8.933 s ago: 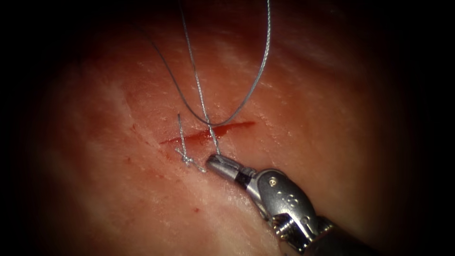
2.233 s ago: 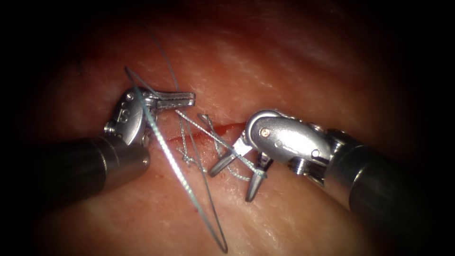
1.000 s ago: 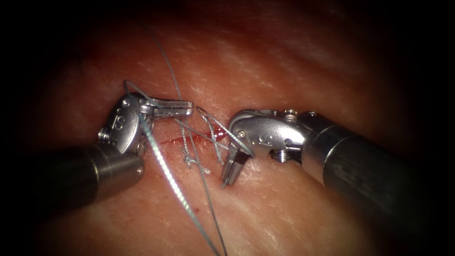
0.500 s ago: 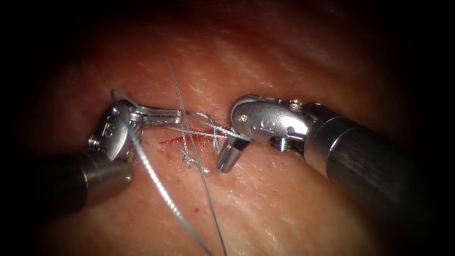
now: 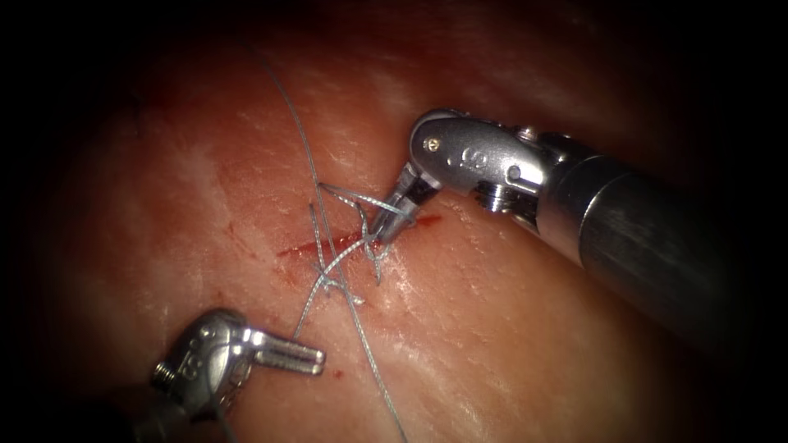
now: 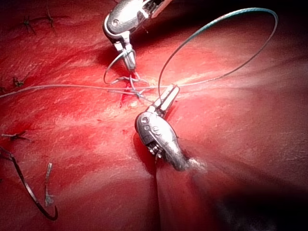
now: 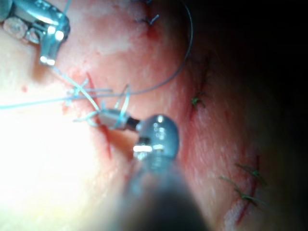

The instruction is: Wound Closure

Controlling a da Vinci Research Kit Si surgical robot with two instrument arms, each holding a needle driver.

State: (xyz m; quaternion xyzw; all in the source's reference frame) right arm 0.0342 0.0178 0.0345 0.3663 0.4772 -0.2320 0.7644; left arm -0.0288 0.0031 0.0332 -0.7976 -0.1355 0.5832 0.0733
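The red cut [image 5: 328, 239] runs across the tissue [image 5: 509, 328]. My right tool [image 5: 386, 223] comes in from the upper right, its jaws shut on the thread [image 5: 324, 271] right over the cut's right half. A small loop of thread [image 5: 349, 195] gathers at its tip. My left tool [image 5: 310, 357] sits low and left of the cut, jaws shut on a strand that runs taut up to the crossing at the cut. In the left wrist view the dark curved needle [image 6: 30, 198] lies free on the tissue, far from both tools and held by neither.
A finished knot [image 5: 330, 280] with short tails sits at the cut's left part. A long free strand [image 5: 373, 373] trails off toward the lower edge. Older stitches [image 7: 197, 101] mark other cuts. A red fluid spot [image 5: 338, 373] lies by the left tool.
My left tool has swung from above-left of the cut down to the lower left, drawing its strand taut. The right tool rose to the upper right; the loose loops closed in at the cut.
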